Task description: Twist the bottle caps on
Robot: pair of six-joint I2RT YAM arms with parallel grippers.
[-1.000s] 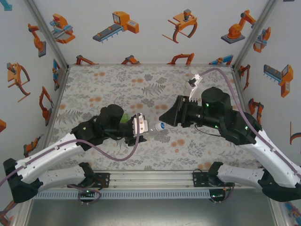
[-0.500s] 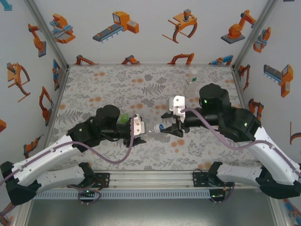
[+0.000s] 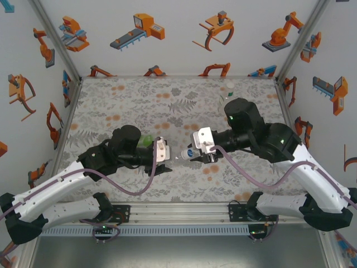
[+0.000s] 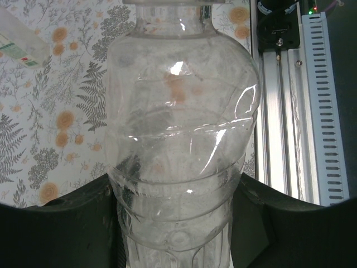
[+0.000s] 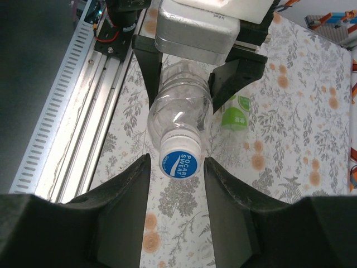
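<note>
The table (image 3: 111,100) is covered edge to edge with a cloth printed in grey ferns and orange blossoms. 2 bottles rest on it: a green-tinted bottle (image 5: 237,117) near the middle, and a colourless bottle (image 3: 227,92) toward the far right, partly hidden

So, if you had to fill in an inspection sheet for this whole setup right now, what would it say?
Surface: floral-print table cover, lying flat.
Job's things: clear bottle held sideways, blue-topped cap on its neck; green bottle lying on the table beside it; another clear bottle far right, partly behind the right arm.
Clutter: nothing seen.
Grippers: left gripper shut on the clear bottle's body; right gripper has its jaws either side of the cap, contact unclear.
Cables: purple cable looping off each wrist.
Surroundings: walls with orange robot drawings; metal rail at the near edge.
</note>
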